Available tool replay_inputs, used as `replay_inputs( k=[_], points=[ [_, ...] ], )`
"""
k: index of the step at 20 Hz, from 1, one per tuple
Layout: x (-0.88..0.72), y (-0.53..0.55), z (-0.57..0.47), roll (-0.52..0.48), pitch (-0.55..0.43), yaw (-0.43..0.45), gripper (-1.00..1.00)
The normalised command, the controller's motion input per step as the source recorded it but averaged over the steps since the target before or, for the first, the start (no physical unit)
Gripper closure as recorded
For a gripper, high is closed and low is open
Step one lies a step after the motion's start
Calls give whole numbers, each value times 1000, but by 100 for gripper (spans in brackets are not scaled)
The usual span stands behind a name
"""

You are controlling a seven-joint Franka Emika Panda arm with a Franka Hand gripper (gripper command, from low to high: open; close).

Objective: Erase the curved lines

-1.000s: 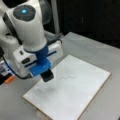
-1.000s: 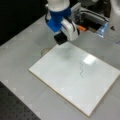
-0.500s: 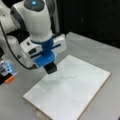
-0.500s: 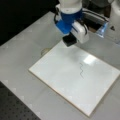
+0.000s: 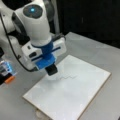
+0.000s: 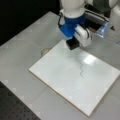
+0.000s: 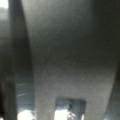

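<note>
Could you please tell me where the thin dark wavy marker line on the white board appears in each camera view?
Front view: the thin dark wavy marker line runs sideways near the middle of the white rectangular board, just right of the black eraser block.
Front view: the line runs top to bottom, below and right of the block.
Wrist view: cannot tell.
Shared landmark: the black eraser block.

Beneath me spreads a flat grey table (image 5: 100, 52) (image 6: 22, 50). Directly on it, in both front views, lies a white rectangular board with a thin tan edge (image 5: 82, 97) (image 6: 62, 75), set at an angle. A small orange block (image 5: 9, 79) rests near a front view's left edge.
</note>
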Motion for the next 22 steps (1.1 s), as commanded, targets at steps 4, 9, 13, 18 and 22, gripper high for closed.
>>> replay_inputs(
  k=[4,9,13,18,22],
  points=[
    [-65,298,-180,72,-237,-229,100],
    [-53,204,-123,55,-191,-234,100],
    [-52,128,-84,51,-148,-239,100],
    [-28,75,-131,88,-151,-202,100],
    [-7,103,-198,112,-138,-230,100]
  ],
)
